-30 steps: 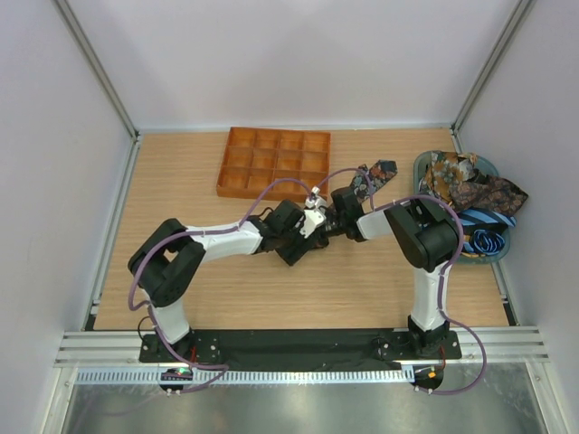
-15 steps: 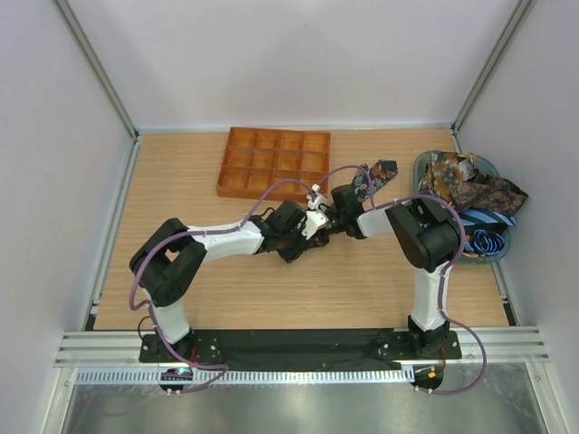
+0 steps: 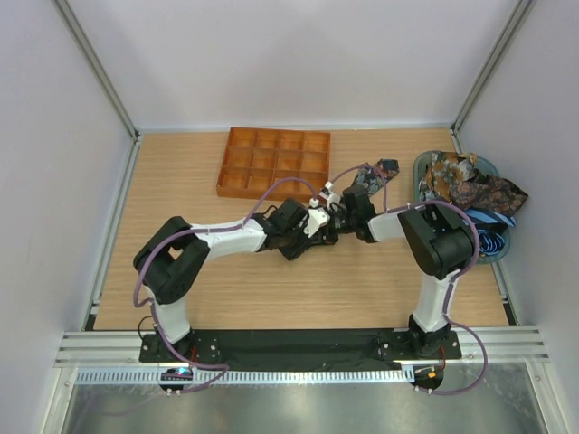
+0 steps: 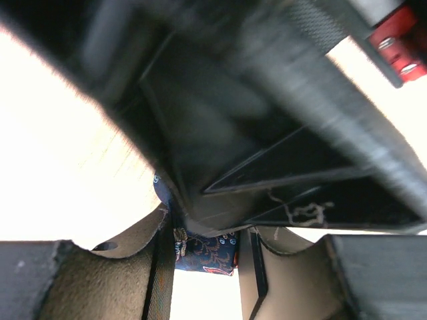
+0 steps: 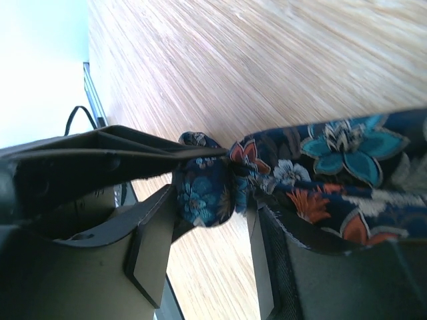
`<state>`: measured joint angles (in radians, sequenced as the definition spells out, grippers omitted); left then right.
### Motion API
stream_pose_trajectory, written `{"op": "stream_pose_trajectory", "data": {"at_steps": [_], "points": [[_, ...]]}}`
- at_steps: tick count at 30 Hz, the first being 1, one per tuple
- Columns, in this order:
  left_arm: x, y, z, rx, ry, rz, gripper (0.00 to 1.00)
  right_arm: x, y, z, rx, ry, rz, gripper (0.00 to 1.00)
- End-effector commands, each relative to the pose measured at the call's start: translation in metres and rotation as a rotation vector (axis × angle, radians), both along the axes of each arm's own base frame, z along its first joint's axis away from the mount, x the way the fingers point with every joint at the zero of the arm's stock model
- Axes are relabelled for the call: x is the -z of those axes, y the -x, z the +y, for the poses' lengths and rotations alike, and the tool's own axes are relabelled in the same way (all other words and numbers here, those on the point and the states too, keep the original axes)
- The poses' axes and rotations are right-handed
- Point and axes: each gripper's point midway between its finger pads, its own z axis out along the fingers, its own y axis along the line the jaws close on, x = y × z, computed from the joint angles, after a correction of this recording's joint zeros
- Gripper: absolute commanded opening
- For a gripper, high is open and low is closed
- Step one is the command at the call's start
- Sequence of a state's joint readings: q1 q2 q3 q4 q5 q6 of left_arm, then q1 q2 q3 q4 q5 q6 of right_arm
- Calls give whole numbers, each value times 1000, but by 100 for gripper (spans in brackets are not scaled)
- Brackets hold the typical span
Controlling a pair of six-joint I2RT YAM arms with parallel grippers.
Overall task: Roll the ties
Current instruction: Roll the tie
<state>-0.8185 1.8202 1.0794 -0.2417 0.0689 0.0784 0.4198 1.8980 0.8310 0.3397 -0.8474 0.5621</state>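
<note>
One dark floral tie (image 3: 375, 174) runs from the back right of the table down to both grippers at mid-table. Its rolled end (image 5: 200, 190) sits between the tips of my right gripper (image 5: 212, 208), whose jaws stand apart around it while the loose length (image 5: 333, 160) drapes over the right finger. My left gripper (image 4: 205, 243) is shut on the same rolled end (image 4: 207, 257), pressed nose to nose against my right gripper (image 3: 342, 215). From above, my left gripper (image 3: 317, 224) hides the roll. More ties (image 3: 470, 185) lie heaped in a basket.
An orange gridded tray (image 3: 274, 163) lies at the back, left of centre. The teal basket (image 3: 496, 244) sits against the right wall. White walls close the table on three sides. Purple cables arch over both forearms.
The left gripper has closed on the rolled end while the right gripper's jaws have spread. The right gripper has shifted slightly toward the back right.
</note>
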Motion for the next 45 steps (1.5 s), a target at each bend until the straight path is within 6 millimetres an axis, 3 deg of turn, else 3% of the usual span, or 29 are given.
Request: {"op": "stream_pose_trajectory", "data": {"at_steps": [1,3,4,5,8,9,12,14,18,19,20,26,30,32,33,34,38,39,40,41,42,44,45], "points": [[24,8,18,-32,-84,74,27,-20,-8,-6,48,-44,-47,54],[27,9,19,-41,-95,84,27,-31,-15,-13,87,-65,-87,54],[26,8,19,-43,-97,86,27,-27,-15,-21,125,-49,-79,54],[27,8,20,-48,-104,88,27,-38,-18,-26,149,-52,-113,54],[28,7,21,-60,-124,98,26,-35,-29,-54,269,-7,-142,54],[27,6,22,-66,-132,94,26,-44,-34,-62,304,-9,-172,54],[29,6,26,-81,-156,101,26,-54,-32,-75,360,4,-226,53],[30,7,28,-87,-169,118,26,-50,-27,-82,380,54,-240,50],[25,7,24,-102,-174,150,26,-42,-13,-101,441,283,-324,46],[24,12,25,-95,-182,178,26,-56,-11,-99,447,291,-378,45],[28,15,24,-88,-193,203,26,-56,5,-87,399,319,-390,46],[22,20,24,-131,-227,272,25,-82,35,-68,368,420,-629,46],[20,24,23,-150,-251,319,26,-81,68,-34,212,459,-747,47],[17,24,18,-151,-244,333,26,-71,74,-25,156,543,-799,49],[18,25,20,-153,-254,347,26,-77,87,-5,96,532,-840,49],[18,25,20,-155,-259,353,25,-77,91,2,72,558,-866,50],[19,27,19,-157,-279,381,24,-70,100,21,-2,767,-1020,53],[18,28,20,-157,-283,393,24,-81,99,33,2,774,-1044,54],[20,30,19,-155,-288,402,24,-65,101,39,-39,841,-1055,57],[20,30,19,-154,-290,406,24,-59,101,36,-63,903,-1058,58],[20,30,19,-153,-291,405,24,-70,94,44,-43,928,-1083,58],[21,31,20,-155,-293,410,24,-52,92,42,-93,1046,-1089,61],[20,31,20,-156,-294,411,24,-59,86,49,-76,1073,-1106,62]]}}
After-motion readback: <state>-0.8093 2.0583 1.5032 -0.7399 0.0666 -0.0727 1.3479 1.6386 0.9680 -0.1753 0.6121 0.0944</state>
